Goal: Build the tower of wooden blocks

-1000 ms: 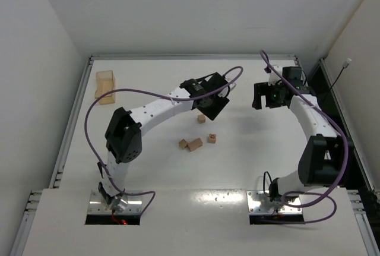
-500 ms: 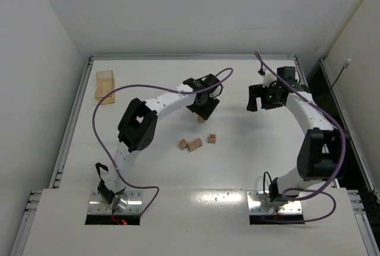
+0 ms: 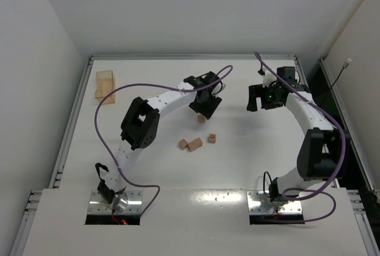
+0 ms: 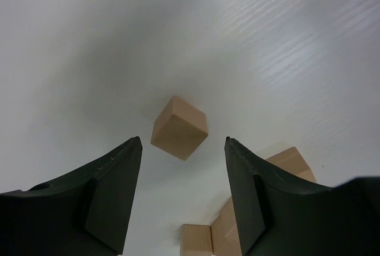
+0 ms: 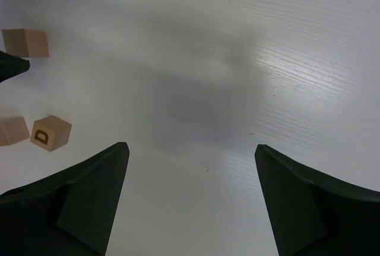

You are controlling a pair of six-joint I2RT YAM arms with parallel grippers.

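No tower stands yet. Four small wooden blocks lie on the white table [image 3: 148, 72], and none rests on another. From above, they are all gathered around the middle of the frame.

The lone block [image 3: 202, 119] sits just under the left gripper [image 3: 204, 108], which hangs over it at the centre of the frame. In the left wrist view that gripper's two dark fingers [image 4: 116, 179] stand moderately apart. The lone block shows in the gap between their tips, turned corner-on, with white table visible on either side of it. Neither finger touches it, and it rests on the table rather than in a grip. More blocks peek in at the bottom edge of that view, to the right of centre.

Below the lone block in the overhead frame, a pair of blocks [image 3: 189, 144] lies side by side, so close that I cannot tell whether they touch. Just to the right of them and a little higher is the D block [image 3: 212, 138], set apart from the pair. The right wrist view shows the letter on its top face, at the left edge of the frame.

The right gripper [image 3: 259, 98] hovers in the upper right of the overhead frame, well apart from every block. Its fingers [image 5: 89, 202] are spread wide, with only bare table between them.

A tan tray [image 3: 105, 85] sits in the upper left corner of the table, far from the blocks.
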